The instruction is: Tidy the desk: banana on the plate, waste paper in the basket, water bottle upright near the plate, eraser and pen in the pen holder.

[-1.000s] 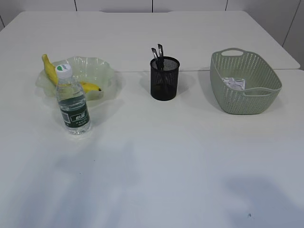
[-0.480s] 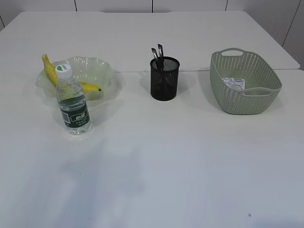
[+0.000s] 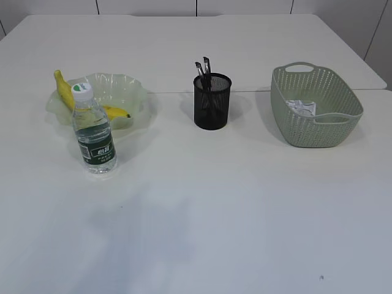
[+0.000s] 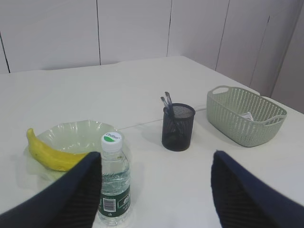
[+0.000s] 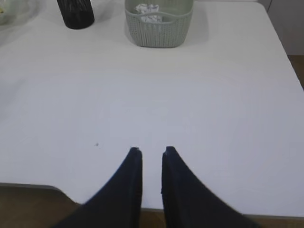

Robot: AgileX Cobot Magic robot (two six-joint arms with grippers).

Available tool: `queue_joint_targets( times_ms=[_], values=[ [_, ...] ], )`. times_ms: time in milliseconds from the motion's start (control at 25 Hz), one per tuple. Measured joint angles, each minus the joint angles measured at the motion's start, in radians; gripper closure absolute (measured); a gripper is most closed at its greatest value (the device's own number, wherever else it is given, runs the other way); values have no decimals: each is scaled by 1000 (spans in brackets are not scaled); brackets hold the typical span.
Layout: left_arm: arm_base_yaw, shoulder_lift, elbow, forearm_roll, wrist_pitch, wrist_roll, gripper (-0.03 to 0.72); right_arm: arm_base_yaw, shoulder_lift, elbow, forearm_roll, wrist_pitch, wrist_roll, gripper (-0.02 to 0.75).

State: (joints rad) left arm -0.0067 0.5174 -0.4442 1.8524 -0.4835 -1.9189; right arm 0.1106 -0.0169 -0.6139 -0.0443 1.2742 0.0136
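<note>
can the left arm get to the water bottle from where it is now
Probably yes. In the left wrist view the water bottle stands upright just ahead of the open left gripper, near its left finger, with only bare table between. The plate with the banana sits behind it.

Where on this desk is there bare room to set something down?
The whole near half, in front of the bottle, pen holder and basket, is bare. So are the gaps between them. It is crowded only where the bottle meets the plate.
</note>
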Motion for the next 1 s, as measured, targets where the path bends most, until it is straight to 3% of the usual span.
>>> queue_joint_targets(
  times_ms=[160,1000],
  values=[
    [0,0,0,0,-3,0,186,0,-2,62,2,3,-1,624],
    [0,0,0,0,0,0,190,0,-2,78,-22,-70,-4,619]
  ],
)
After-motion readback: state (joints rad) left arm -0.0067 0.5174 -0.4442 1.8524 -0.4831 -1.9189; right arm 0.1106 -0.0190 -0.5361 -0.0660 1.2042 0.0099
